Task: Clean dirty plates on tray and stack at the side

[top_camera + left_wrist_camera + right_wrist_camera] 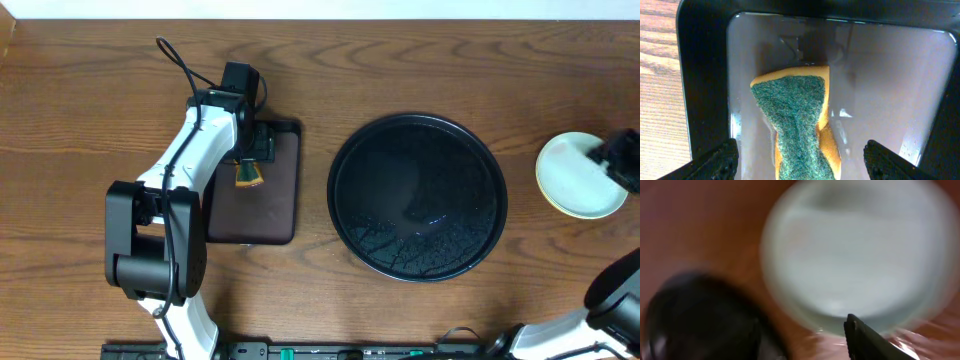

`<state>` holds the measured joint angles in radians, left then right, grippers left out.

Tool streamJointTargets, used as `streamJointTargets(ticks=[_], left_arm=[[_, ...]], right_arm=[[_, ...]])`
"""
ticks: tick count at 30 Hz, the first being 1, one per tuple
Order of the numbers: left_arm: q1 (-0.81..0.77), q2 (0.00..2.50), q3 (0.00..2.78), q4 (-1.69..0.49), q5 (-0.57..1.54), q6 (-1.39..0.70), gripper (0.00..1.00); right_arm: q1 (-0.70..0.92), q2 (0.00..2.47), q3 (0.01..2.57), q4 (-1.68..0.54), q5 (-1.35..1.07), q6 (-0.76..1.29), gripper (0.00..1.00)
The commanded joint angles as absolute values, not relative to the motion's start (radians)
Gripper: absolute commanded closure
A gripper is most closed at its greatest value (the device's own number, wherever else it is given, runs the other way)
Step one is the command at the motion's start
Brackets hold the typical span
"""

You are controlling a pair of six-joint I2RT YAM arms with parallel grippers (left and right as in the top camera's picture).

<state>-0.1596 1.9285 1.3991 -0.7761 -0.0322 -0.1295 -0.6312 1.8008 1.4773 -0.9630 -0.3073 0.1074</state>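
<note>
The round black tray point(345, 215) lies mid-table with no plates on it, its floor wet. The plates point(572, 178) lie in one pile to its right, a mint-white one on top with a pale yellow rim showing below. My right gripper point(612, 160) hovers over the pile's right edge. In the blurred right wrist view the top plate point(855, 250) fills the frame above the gripper point(800, 337), which looks open and empty. My left gripper point(800, 162) is open, its fingers on either side of a green-and-yellow sponge point(797, 120).
The sponge point(250, 174) lies on a small rectangular dark brown tray point(275, 205) left of the black tray. The left arm reaches over it from the front left. Another, smaller object shows as a dark blur in the right wrist view point(695, 315).
</note>
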Motion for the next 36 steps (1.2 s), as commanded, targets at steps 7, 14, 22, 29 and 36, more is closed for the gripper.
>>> streamJointTargets(ticks=[7, 14, 22, 29, 36], left_arm=[[-0.158, 1.941, 1.395, -0.776, -0.038, -0.124, 0.19], [-0.158, 1.941, 1.395, -0.775, -0.038, -0.124, 0.19], [-0.158, 1.941, 1.395, -0.776, -0.038, -0.124, 0.19], [-0.158, 1.941, 1.395, -0.775, -0.038, -0.124, 0.19], [-0.158, 1.941, 1.395, -0.776, -0.038, -0.124, 0.19]], right_arm=[[-0.161, 1.736, 1.513, -0.985, -0.419, -0.136, 0.25], [0.042, 1.736, 1.513, -0.979, -0.240, -0.136, 0.01], [0.154, 1.736, 1.512, -0.980, -0.240, -0.136, 0.01], [0.160, 1.736, 1.512, -0.980, -0.240, -0.136, 0.01], [0.161, 1.736, 1.512, -0.980, -0.240, -0.136, 0.01]])
